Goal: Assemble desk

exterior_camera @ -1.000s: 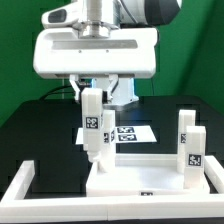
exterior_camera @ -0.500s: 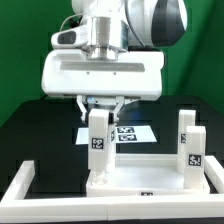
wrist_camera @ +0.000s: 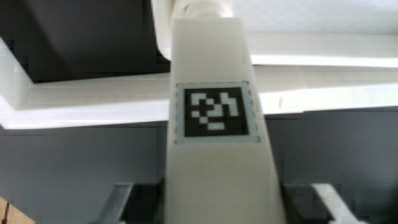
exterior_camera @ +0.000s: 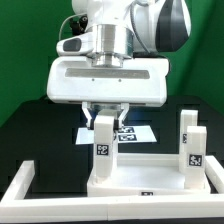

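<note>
On the black table (exterior_camera: 40, 135), gripper (exterior_camera: 105, 112) clasps a leg (exterior_camera: 103, 145) upright on the tabletop (exterior_camera: 150, 180).

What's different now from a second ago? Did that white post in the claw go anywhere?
The claw carried the leg it holds toward the exterior view's right, and the arm's head came down with it. The leg stayed upright over the tabletop corner. The second leg on the right and the marker board did not move.
</note>
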`<state>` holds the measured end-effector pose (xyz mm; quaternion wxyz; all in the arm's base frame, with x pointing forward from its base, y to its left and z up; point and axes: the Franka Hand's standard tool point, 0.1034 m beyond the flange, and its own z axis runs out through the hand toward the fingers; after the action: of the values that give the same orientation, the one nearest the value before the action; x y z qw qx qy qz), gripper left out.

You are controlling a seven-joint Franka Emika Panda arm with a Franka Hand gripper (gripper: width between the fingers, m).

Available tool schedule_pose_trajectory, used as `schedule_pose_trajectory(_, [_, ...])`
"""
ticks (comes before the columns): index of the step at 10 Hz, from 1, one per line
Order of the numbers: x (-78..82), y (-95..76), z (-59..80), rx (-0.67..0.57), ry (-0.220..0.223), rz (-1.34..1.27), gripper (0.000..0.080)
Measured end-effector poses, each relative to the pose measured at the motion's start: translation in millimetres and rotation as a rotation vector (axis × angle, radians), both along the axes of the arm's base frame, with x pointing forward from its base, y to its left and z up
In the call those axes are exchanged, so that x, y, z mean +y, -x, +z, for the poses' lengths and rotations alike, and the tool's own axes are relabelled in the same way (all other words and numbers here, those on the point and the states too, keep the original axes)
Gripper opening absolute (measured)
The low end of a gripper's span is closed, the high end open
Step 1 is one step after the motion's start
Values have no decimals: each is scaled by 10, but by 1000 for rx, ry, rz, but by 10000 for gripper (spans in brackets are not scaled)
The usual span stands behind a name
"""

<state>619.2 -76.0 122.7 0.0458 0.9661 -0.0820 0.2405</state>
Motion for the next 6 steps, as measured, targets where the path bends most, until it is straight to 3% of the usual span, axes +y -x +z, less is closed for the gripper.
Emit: schedule_pose_trajectory(6, [6, -17, -57, -23, 19, -3, 290])
